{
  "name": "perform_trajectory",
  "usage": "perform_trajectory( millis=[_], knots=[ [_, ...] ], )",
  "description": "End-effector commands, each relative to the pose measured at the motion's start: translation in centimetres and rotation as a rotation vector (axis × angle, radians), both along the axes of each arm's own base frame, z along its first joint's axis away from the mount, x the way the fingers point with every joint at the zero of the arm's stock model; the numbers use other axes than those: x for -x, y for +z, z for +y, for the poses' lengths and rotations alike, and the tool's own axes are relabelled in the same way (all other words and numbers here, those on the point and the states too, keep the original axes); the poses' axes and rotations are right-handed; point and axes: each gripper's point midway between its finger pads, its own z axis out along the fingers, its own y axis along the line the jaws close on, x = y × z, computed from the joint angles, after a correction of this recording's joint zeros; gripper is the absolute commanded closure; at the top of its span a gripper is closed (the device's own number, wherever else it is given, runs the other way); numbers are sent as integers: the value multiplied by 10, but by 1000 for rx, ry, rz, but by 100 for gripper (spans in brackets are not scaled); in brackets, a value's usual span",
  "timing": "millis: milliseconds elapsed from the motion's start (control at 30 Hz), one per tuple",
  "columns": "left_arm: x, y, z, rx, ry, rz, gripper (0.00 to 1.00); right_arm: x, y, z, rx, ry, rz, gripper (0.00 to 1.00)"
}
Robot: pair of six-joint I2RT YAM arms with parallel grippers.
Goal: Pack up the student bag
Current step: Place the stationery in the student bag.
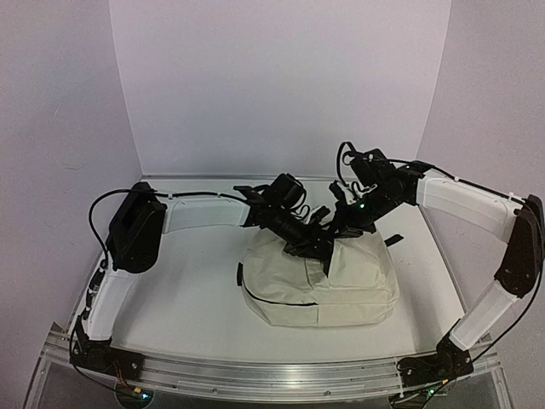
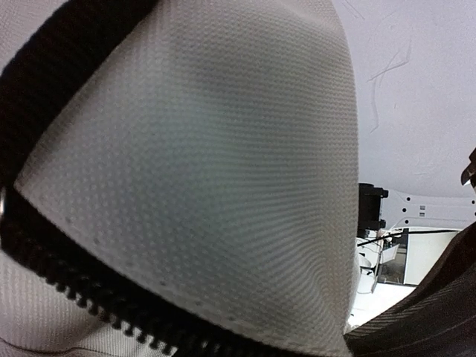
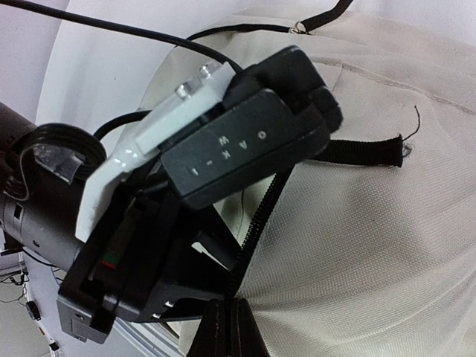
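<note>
The student bag (image 1: 341,285), cream fabric with black zipper lines, lies in the middle of the table. Both grippers meet at its top edge. My right gripper (image 3: 227,326) is shut on the bag's (image 3: 372,245) zipper edge (image 3: 256,223), the fabric pulled taut from the pinch. My left gripper (image 1: 317,247) reaches in from the left, right beside the right gripper (image 1: 339,228). Bag cloth (image 2: 201,171) and zipper teeth (image 2: 74,290) fill the left wrist view and hide the left fingers. The left wrist's camera block (image 3: 245,141) shows close in the right wrist view.
A black strap tab (image 3: 364,151) lies on the bag's top, and another (image 1: 393,240) sticks out at its right. The white table (image 1: 187,290) ends at a metal rail (image 1: 255,375) in front. White walls close the back and sides.
</note>
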Motion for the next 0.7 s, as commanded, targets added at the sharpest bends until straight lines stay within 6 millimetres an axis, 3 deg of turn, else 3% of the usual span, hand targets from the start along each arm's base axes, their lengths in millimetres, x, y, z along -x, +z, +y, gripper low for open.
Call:
perform_trajectory(
  millis=[0, 67, 300, 433, 533, 667],
  knots=[
    [3, 21, -7, 41, -15, -62, 87, 1, 4, 8, -40, 18, 6, 100],
    [2, 23, 4, 10, 16, -88, 83, 4, -2, 6, -29, 22, 13, 100],
    [-6, 62, 44, -14, 108, -156, 60, 19, -29, 1, -8, 54, 67, 99],
    [-46, 68, 76, -52, 237, -136, 44, 27, -41, 4, -22, 89, 104, 76],
    [-78, 69, 94, -79, 306, -141, 41, 28, -31, 12, -66, 114, 107, 64],
    [-98, 62, 96, -172, 286, -190, 39, 13, 9, 24, -161, 129, 59, 55]
  ],
)
